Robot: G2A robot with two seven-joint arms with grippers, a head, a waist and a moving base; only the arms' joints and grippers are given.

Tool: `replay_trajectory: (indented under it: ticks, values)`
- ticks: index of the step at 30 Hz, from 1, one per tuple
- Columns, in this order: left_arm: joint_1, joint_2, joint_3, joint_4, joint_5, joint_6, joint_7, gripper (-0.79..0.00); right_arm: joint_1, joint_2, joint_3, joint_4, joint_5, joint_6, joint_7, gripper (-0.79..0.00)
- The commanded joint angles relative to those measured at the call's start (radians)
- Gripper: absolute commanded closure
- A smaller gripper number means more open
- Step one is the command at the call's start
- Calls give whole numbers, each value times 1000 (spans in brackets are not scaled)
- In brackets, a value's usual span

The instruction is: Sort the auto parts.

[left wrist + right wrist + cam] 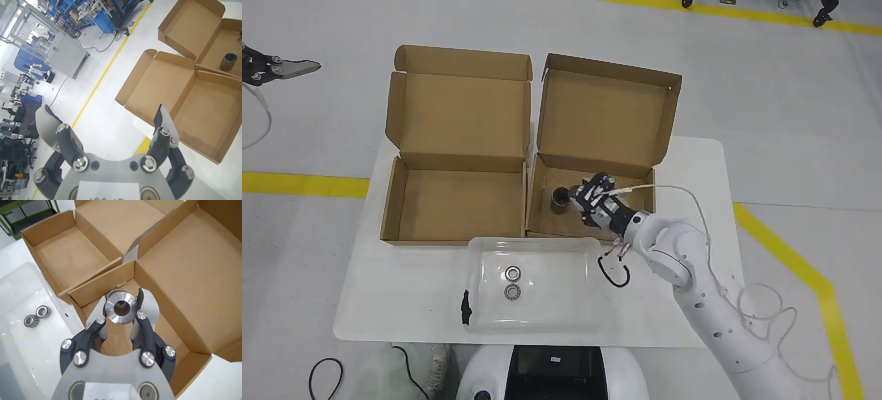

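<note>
My right gripper (122, 295) is shut on a silver metal sleeve (121, 310), holding it above the right cardboard box (181, 279). In the top view this gripper (592, 194) hangs over that box's front part, just right of a dark cylinder (559, 200) standing inside it. The same dark cylinder (227, 62) stands upright in the left wrist view. Two ring bearings (512, 281) lie side by side in the clear plastic tray (562, 310). My left gripper (105, 117) is open and holds nothing, out over the floor far left of the table (282, 68).
The left cardboard box (454, 205) stands open with a bare floor, its lid folded back. Both boxes sit at the back of the white table (697, 170), the tray in front of them. A cable (682, 190) runs along the right arm.
</note>
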Motion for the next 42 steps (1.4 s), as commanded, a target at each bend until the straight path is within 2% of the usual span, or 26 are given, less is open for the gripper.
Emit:
replay_trajectory:
  ticks: [1, 12, 23, 26, 34, 38, 42]
  values:
    - [0, 0, 0, 0, 0, 0, 0, -785, 6, -1, -3, 10, -7, 16, 48, 0]
    - [0, 0, 0, 0, 0, 0, 0, -785, 113, -19, -53, 154, 52, 21, 229, 0]
    - [0, 0, 0, 0, 0, 0, 0, -785, 184, -41, -106, 272, 91, 22, 230, -6]
    - [0, 0, 0, 0, 0, 0, 0, -785, 203, -48, -122, 304, 100, 23, 230, -108]
    - [0, 0, 0, 0, 0, 0, 0, -785, 251, -67, -160, 375, 113, 22, 224, -154]
    - [0, 0, 0, 0, 0, 0, 0, -785, 266, -73, -172, 394, 113, 24, 224, -240]
    - [0, 0, 0, 0, 0, 0, 0, -785, 271, -76, -177, 396, 109, 29, 226, -274]
